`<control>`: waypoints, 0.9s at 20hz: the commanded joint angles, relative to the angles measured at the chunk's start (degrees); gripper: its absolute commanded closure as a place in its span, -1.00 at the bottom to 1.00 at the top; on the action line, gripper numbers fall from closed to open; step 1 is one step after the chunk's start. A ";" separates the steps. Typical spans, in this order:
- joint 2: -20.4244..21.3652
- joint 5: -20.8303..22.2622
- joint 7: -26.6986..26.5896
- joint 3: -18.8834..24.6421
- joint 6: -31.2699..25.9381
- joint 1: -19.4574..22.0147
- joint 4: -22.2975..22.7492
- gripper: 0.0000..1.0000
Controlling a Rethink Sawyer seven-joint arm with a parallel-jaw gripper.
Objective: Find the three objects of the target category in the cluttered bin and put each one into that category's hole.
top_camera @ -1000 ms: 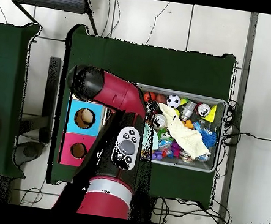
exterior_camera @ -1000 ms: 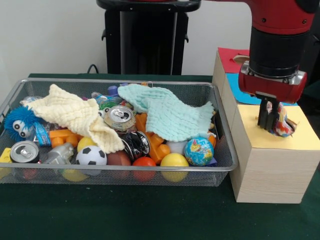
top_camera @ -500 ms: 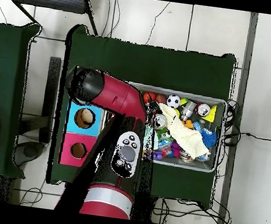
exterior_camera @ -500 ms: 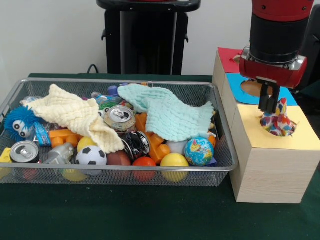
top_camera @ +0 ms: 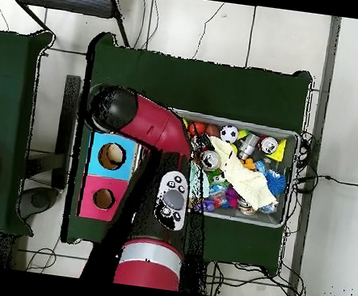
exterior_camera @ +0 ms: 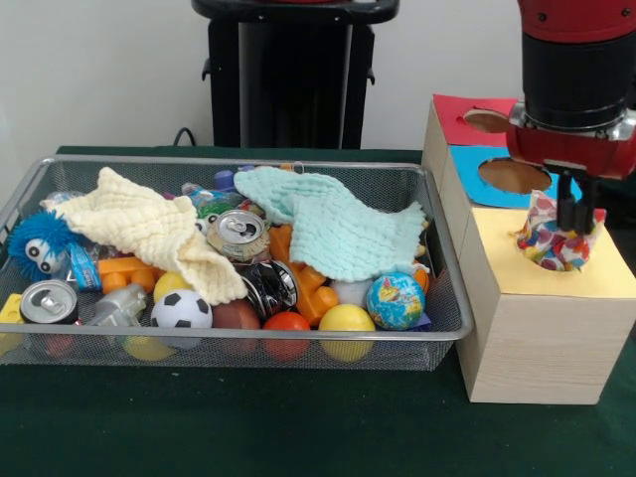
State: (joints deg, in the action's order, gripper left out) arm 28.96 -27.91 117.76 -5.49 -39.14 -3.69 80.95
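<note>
Starting at the wire bin (exterior_camera: 437, 298), its left end holds a blue fuzzy toy with eyes (exterior_camera: 38, 243) and a drink can (exterior_camera: 48, 301). A cream cloth (exterior_camera: 149, 231) is draped toward the bin's middle behind a soccer ball (exterior_camera: 181, 309). A second can (exterior_camera: 238, 235) sits near the bin's centre, and a mint cloth (exterior_camera: 338, 229) covers the right half above a globe ball (exterior_camera: 396, 300).

Just right of the bin stands the wooden box (exterior_camera: 537, 343), with red, blue and yellow panels on top. A multicoloured patterned cloth (exterior_camera: 553, 241) stands bunched in the yellow panel's hole, half in and half out. The gripper (exterior_camera: 574, 207) hangs at the top of that cloth; whether its fingers pinch the fabric or have let go cannot be told from the front, and the overhead view hides it under the arm.

My judgement: cloths are the target category, and this one is not fully posted. To do the step well, the fabric should be pressed straight down through the hole's centre until nothing stands above the rim, and the gripper then lifted vertically so no fold is dragged back out. The cream and mint cloths would remain.
</note>
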 commanded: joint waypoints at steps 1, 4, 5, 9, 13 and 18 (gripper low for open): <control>-1.76 -4.34 4.32 13.16 12.39 3.80 8.50 1.00; -1.20 -3.62 5.08 15.69 18.25 4.68 10.05 1.00; -0.85 -2.98 5.54 15.98 19.86 4.79 10.61 1.00; -2.04 0.16 8.90 9.35 19.55 0.41 7.40 1.00; -6.05 3.73 12.40 -4.55 6.19 -7.21 -0.67 1.00; -4.98 6.20 12.83 -8.61 -7.89 -8.34 -2.40 1.00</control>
State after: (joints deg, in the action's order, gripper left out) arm 26.28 -26.39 117.76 -8.89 -30.34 -11.18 79.51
